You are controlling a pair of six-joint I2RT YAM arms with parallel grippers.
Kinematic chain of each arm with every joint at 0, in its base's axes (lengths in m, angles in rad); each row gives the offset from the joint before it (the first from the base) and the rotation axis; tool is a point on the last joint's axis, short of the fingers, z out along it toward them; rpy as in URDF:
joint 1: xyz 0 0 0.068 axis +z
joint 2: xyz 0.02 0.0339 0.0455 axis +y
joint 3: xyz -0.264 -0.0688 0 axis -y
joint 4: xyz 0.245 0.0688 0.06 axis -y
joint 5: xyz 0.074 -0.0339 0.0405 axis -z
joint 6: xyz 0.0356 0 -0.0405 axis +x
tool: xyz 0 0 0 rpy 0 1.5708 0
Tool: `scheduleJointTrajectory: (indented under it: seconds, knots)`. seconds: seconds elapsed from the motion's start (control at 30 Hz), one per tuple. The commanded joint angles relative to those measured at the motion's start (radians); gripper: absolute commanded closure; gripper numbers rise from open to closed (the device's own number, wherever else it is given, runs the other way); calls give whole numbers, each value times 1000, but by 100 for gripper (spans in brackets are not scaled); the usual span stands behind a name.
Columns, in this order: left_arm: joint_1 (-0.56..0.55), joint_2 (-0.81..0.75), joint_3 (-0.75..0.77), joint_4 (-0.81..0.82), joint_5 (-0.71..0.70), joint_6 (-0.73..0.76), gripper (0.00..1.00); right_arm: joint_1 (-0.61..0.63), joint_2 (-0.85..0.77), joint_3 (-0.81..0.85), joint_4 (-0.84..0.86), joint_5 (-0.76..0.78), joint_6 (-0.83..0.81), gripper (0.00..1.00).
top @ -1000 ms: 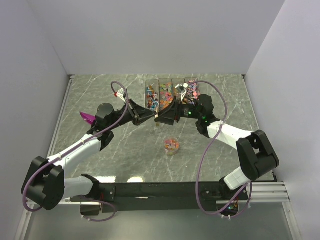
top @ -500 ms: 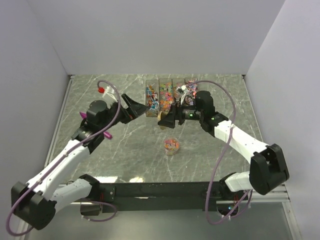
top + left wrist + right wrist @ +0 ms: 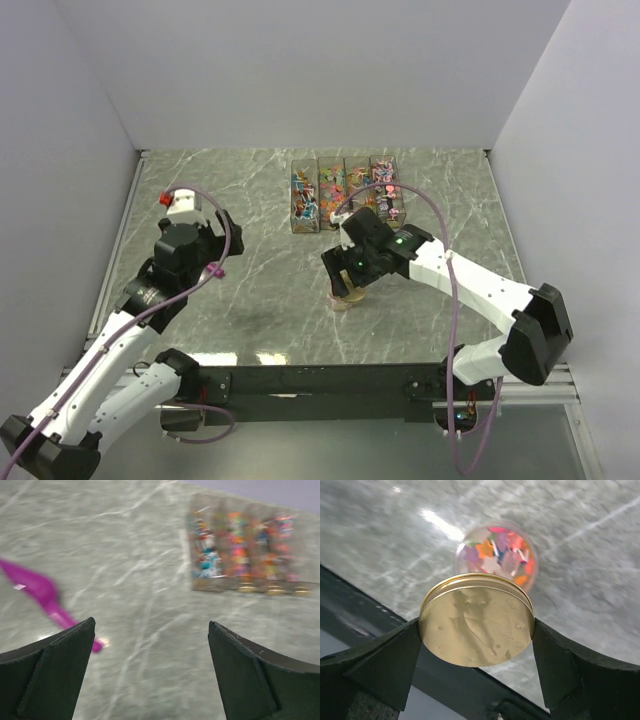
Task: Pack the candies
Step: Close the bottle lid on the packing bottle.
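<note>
Candies in mixed colours fill a row of clear trays at the back, blurred in the left wrist view. More candies sit in a small clear jar near the table's middle. My right gripper is shut on a round gold lid, held tilted just above and in front of that jar. From above, the gripper covers most of the jar. My left gripper is open and holds nothing, off to the left.
A magenta scoop lies on the marble table left of my left gripper; only its tip shows from above. The black rail runs along the near edge. White walls close in the left, back and right.
My left gripper opened and drew back to the left. My right arm carried the lid from beside the trays toward me, over the jar.
</note>
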Motion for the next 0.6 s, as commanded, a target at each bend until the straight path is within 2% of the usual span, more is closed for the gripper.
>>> scheduleJointTrajectory:
  seconds: [0.0, 0.37, 0.57]
  knots:
    - [-3, -45, -64, -14, -160, 64, 0, 29, 43, 86, -139, 167, 19, 42]
    - [13, -101, -83, -4, -166, 99, 1, 92, 264, 216, -164, 214, -1, 37]
    - [25, -122, -89, 3, -143, 110, 0, 97, 326, 256, -160, 247, -17, 34]
